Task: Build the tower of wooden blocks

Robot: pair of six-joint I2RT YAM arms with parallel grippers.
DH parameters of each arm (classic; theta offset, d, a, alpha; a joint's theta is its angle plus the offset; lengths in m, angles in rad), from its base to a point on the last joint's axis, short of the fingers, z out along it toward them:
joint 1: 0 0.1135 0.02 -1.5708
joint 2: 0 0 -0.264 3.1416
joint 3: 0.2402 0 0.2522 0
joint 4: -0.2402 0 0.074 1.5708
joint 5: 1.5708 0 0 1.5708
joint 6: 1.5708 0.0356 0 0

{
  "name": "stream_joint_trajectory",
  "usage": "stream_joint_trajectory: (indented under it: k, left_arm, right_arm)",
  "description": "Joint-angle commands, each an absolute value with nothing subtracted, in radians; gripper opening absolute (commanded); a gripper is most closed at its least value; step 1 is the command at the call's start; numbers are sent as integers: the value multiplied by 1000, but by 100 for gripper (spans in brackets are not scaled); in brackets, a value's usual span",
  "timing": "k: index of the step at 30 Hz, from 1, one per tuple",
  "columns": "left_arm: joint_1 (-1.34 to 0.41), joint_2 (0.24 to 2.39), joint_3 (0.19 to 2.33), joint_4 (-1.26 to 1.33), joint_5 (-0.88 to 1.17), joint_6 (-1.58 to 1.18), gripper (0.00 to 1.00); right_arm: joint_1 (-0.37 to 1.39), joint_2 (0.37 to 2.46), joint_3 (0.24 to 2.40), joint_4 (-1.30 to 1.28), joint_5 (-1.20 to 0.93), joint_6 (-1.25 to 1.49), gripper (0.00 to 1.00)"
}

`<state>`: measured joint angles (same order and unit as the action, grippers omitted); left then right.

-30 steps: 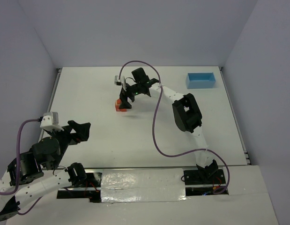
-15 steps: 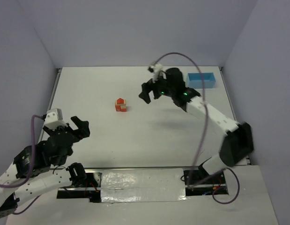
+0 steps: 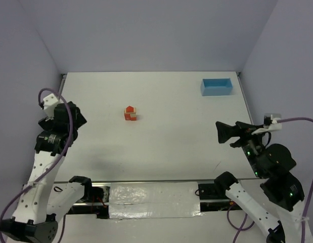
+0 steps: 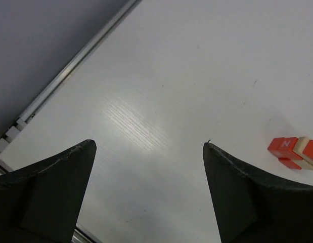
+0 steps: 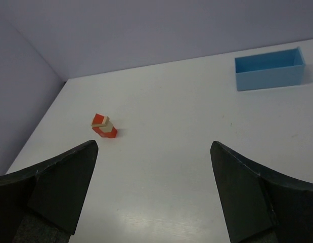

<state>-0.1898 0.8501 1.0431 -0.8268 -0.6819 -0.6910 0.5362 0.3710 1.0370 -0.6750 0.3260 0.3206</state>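
The wood block tower (image 3: 130,113) is a small stack of red-orange and tan blocks standing alone on the white table, left of centre. It shows at the right edge of the left wrist view (image 4: 295,152) and at upper left in the right wrist view (image 5: 103,126). My left gripper (image 3: 74,117) is open and empty, raised near the table's left edge, well left of the tower. My right gripper (image 3: 223,132) is open and empty, pulled back near the right front, far from the tower. Both wrist views show wide-spread fingers (image 4: 50,187) (image 5: 257,192) with nothing between them.
A light blue rectangular tray (image 3: 216,86) stands at the back right corner, also in the right wrist view (image 5: 269,68). A metal rail (image 4: 70,71) runs along the table's left edge. Grey walls enclose the table on three sides.
My right gripper moved away from the tower and swung back to the right front, open and empty. My left arm sank a little and moved back along the left edge. The tower stands unmoved.
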Motion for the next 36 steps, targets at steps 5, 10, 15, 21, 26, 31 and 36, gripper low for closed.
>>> stream_joint_trajectory:
  k: [5,10,15,21,26,31,36]
  left_arm:
    - [-63,541,945,-781,-606,-540,100]
    - [-63,283,873,-716,-583,-554,100]
    - [-63,282,864,-713,-578,-563,100]
    - [-63,311,862,-715,-571,-568,99]
    - [-64,305,861,-715,-569,-569,100]
    - [-66,287,856,-709,-569,-569,99]
    - [-64,287,859,-716,-578,-574,100]
  right_arm:
    - [537,223,1086,-916,384,365,100]
    - [540,172,1066,-943,408,394,100]
    - [540,169,1069,-960,433,387,100]
    - [538,189,1072,-965,439,388,100]
    - [538,213,1074,-968,433,388,100]
    - [538,215,1068,-945,402,367,100]
    - [537,264,1062,-925,379,353,100]
